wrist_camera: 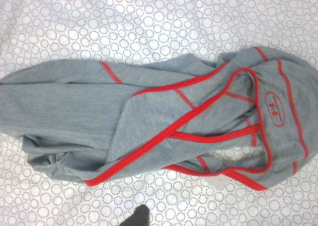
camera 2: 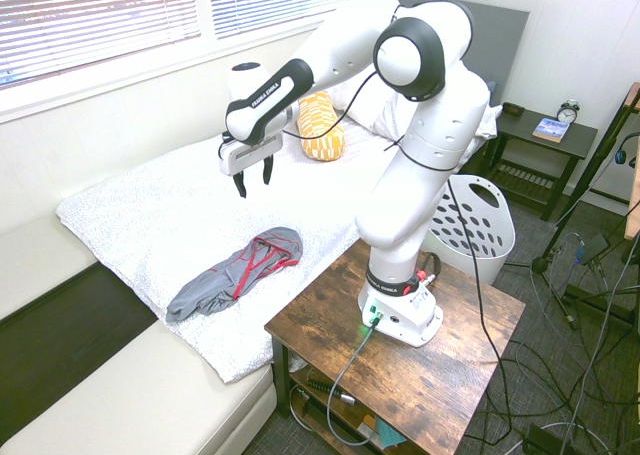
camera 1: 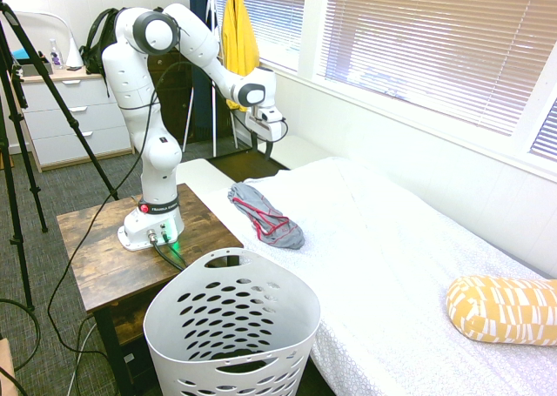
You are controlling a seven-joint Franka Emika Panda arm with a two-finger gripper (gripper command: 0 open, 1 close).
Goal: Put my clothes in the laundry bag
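Approach step: gripper [camera 2: 253, 177] hovers open, empty, above grey garment [camera 2: 235, 273] on bed [camera 2: 150, 215]. Next, I judge: descend, pinch fabric, carry to laundry basket [camera 1: 231, 322].

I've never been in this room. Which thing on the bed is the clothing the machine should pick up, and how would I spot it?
Start at the white bed under the window blinds. Near its end beside the wooden side table lies a crumpled grey garment, flat on the cover. Red piping along its edges sets it apart from the yellow-and-white patterned pillow at the bed's other end.
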